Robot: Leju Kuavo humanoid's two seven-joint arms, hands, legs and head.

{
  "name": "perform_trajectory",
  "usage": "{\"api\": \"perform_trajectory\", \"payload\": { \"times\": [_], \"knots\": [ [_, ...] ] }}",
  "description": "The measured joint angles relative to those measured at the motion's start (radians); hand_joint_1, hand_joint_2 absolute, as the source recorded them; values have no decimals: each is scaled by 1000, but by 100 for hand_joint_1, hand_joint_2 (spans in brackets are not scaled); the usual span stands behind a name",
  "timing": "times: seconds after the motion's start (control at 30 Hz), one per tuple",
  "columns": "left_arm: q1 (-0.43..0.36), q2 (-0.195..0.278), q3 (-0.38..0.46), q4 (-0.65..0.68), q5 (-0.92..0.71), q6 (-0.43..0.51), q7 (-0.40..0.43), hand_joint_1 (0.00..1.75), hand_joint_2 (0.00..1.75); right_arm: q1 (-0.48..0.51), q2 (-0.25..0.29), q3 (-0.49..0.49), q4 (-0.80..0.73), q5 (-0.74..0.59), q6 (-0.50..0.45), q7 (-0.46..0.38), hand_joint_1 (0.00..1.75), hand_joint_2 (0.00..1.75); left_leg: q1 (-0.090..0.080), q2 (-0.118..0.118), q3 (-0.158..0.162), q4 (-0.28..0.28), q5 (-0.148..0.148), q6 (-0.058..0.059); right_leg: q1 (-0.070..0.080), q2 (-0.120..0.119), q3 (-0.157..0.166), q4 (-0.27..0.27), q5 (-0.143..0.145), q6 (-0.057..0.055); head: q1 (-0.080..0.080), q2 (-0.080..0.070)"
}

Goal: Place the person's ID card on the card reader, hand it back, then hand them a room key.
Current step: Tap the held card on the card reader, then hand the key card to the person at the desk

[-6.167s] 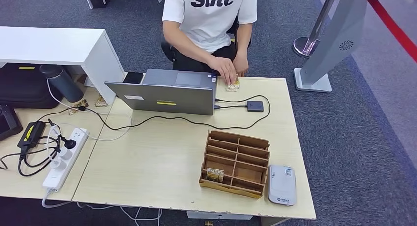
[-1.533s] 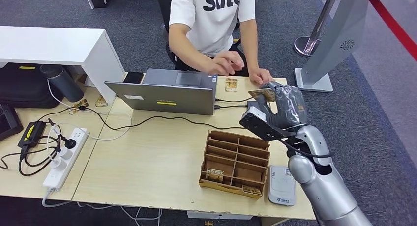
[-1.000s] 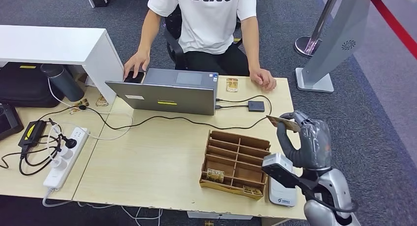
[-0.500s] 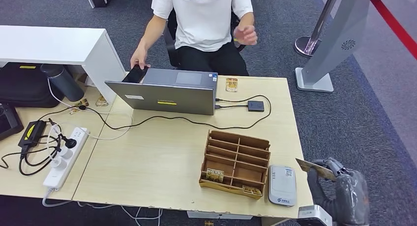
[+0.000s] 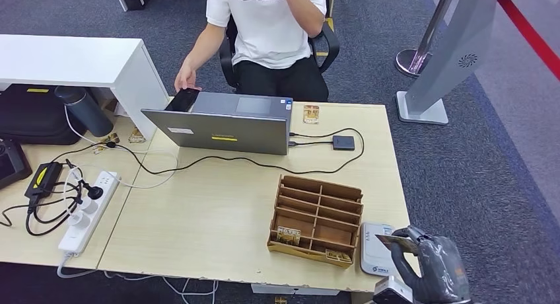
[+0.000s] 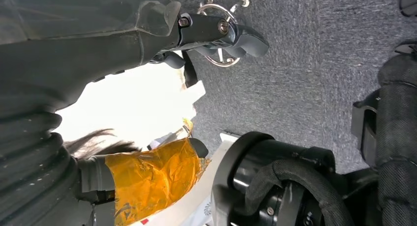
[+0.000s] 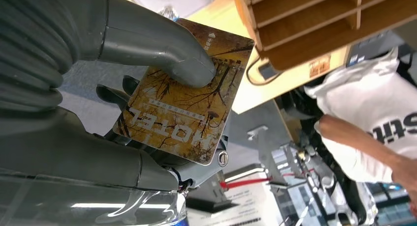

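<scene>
The right hand [image 5: 429, 267] pinches the card [image 7: 184, 91] between thumb and fingers, poised just beside the white card reader [image 5: 374, 248] — the scanning step in hand. Next, lowering the card flat onto the reader. The left hand's [image 6: 74, 88] fingers — state unclear.

head view high above desk [image 5: 218, 218], wrist views close

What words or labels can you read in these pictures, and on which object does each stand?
"HOTEL": on the brown tree-patterned card held in the right hand.
"Sti", cut off: on the person's white T-shirt.
Yellow sticker on the grey laptop: too small to read.
White card reader: markings blurred.
</scene>
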Motion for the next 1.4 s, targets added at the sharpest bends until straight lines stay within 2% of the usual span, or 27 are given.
{"api": "perform_trajectory", "payload": {
  "times": [0.53,0.9,1.2,1.4],
  "knots": [
    [-2,11,0,0,-4,-11,26,0,175,-93,-52,119,136,54,52,100,175,175,0,0,0,0,0,0,0,0,0,0,0,0,0,0],
    [-3,13,0,0,-5,-11,30,0,175,-109,-61,142,184,69,50,115,175,175,0,0,0,0,0,0,0,0,0,0,0,0,0,0],
    [-4,13,0,0,-4,-4,35,0,175,-116,-61,147,210,123,11,176,175,175,0,0,0,0,0,0,0,0,0,0,0,0,0,0],
    [-7,13,0,0,-6,-10,46,0,175,-129,-61,153,240,125,27,182,175,175,0,0,0,0,0,0,0,0,0,0,0,0,0,0]
  ]
}}
